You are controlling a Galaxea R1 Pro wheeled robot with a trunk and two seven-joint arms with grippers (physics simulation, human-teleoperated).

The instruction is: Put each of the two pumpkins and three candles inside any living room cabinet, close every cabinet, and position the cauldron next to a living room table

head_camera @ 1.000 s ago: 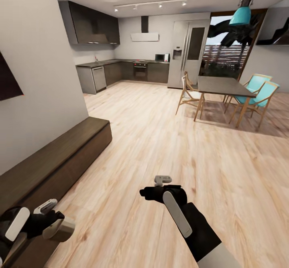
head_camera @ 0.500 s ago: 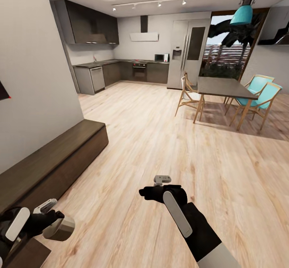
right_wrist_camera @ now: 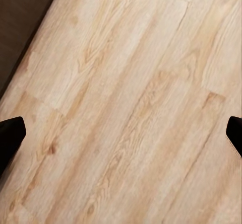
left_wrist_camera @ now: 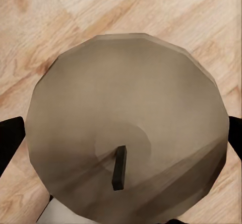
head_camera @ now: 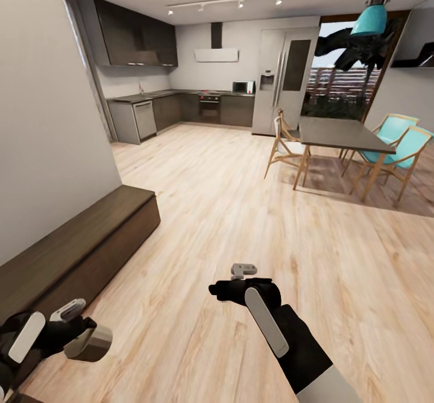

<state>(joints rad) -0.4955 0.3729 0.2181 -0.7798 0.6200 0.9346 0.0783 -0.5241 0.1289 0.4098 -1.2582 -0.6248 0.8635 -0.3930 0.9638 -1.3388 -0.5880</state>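
Note:
My left gripper [head_camera: 78, 338] is shut on a pale beige candle [head_camera: 91, 344], held low at the near end of the long dark-brown cabinet [head_camera: 78, 246]. In the left wrist view the candle [left_wrist_camera: 126, 133] shows its round top and short dark wick [left_wrist_camera: 119, 167], with wooden floor behind it. My right gripper [head_camera: 217, 288] hangs open over bare floor with nothing between its fingers [right_wrist_camera: 10, 136]. The cabinet's front looks plain and shut along the side I can see. The pumpkins and the cauldron are out of view.
A grey wall [head_camera: 48, 119] rises behind the cabinet. A dining table [head_camera: 340, 134] with wooden and turquoise chairs [head_camera: 401, 149] stands at the far right. A dark kitchen counter [head_camera: 181, 104] and a fridge [head_camera: 283, 80] line the back. Wide wooden floor [head_camera: 241, 210] lies between.
The whole picture has shifted, so the camera has moved: the cabinet and wall have slid left and the table right. Both arms keep the same pose, the candle still held.

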